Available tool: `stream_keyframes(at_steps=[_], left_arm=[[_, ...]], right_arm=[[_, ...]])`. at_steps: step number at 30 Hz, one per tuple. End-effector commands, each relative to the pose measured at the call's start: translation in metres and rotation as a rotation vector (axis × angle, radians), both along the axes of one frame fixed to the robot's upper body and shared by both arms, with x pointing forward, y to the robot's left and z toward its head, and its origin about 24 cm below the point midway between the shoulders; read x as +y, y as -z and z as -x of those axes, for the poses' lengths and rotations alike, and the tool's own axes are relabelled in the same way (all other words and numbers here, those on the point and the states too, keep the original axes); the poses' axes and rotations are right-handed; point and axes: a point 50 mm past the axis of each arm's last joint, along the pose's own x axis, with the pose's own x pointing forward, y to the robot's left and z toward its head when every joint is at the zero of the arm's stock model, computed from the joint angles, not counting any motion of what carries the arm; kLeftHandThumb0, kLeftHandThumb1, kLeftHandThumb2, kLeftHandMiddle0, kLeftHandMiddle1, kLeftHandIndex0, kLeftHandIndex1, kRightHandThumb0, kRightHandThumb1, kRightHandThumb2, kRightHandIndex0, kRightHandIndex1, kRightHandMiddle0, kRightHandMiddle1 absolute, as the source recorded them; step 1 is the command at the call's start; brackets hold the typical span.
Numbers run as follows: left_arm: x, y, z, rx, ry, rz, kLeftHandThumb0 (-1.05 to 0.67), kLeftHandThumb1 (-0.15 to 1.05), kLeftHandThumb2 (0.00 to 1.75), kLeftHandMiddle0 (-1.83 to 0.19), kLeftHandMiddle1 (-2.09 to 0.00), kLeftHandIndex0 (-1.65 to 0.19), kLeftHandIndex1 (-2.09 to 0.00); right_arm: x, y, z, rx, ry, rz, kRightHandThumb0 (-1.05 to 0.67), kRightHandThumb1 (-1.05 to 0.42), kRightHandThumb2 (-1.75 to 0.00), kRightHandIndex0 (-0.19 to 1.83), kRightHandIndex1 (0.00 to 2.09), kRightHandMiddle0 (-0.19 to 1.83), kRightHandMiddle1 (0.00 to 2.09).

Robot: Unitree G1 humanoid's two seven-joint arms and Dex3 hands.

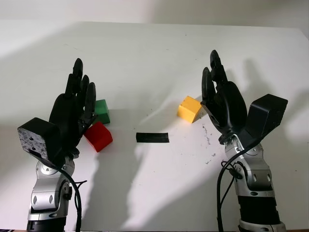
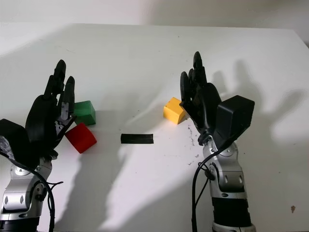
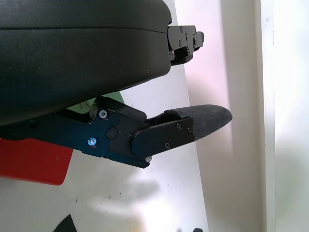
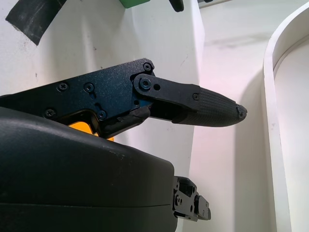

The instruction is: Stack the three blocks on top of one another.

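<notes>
The left hand [image 1: 77, 108] is raised above the left part of the white table [image 1: 154, 53], open and holding nothing, with its black fingers [image 1: 76, 72] pointing away from the robot toward the far edge. Just beside it on the inner side lie two of the blocks: the red block [image 1: 98, 136] sits nearer the robot, turned a little on the surface, and the green block [image 1: 102, 111] sits just behind it, the two close together and possibly touching at a corner, though that cannot be told for sure. In the left wrist view the red block [image 3: 31, 162] shows beneath the hand's shell, with a sliver of the green one beyond it. The right hand [image 1: 223, 104] is held up over the right part of the table, likewise open and empty, fingers [image 1: 214, 60] pointing forward. The yellow block [image 1: 189, 109] lies on the table just beside this hand on its inner side, partly behind the palm as seen from the head; whether the hand touches it cannot be told. A short strip of black tape [image 1: 152, 137] lies flat near the middle of the table, between the red block and the yellow block and apart from both. All three blocks rest separately on the surface, none on another
</notes>
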Motion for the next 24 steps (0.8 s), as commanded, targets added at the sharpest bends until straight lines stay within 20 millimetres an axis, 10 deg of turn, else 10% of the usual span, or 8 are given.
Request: stream_keyframes(at_steps=[1,13,19,24], left_arm=[[0.001,-0.002,0.005,-0.012,-0.004,-0.009,-0.67,1.05,0.64,0.10,-0.06,0.11,-0.06],[0.004,-0.005,0.000,-0.022,0.004,-0.036,-0.66,1.05,0.64,0.09,-0.06,0.11,-0.06],[0.016,-0.043,0.005,-0.212,-0.044,-0.202,-0.60,1.05,0.49,-0.25,-0.15,-0.20,-0.21],[0.036,-0.098,0.008,-0.276,0.038,-0.697,-0.64,1.00,0.13,-0.37,-0.11,-0.39,-0.37]], right_arm=[[0.000,-0.003,0.004,-0.014,-0.007,0.002,-0.72,-1.05,-0.64,-0.19,0.00,-0.19,0.00],[0.003,-0.001,0.002,-0.001,-0.003,-0.009,-0.72,-1.05,-0.64,-0.19,0.00,-0.19,0.00],[0.001,-0.005,0.001,-0.019,-0.005,-0.012,-0.73,-1.05,-0.63,-0.19,0.00,-0.19,0.00],[-0.001,-0.008,0.000,-0.036,-0.006,-0.024,-0.74,-1.05,-0.62,-0.19,0.00,-0.19,0.00]])
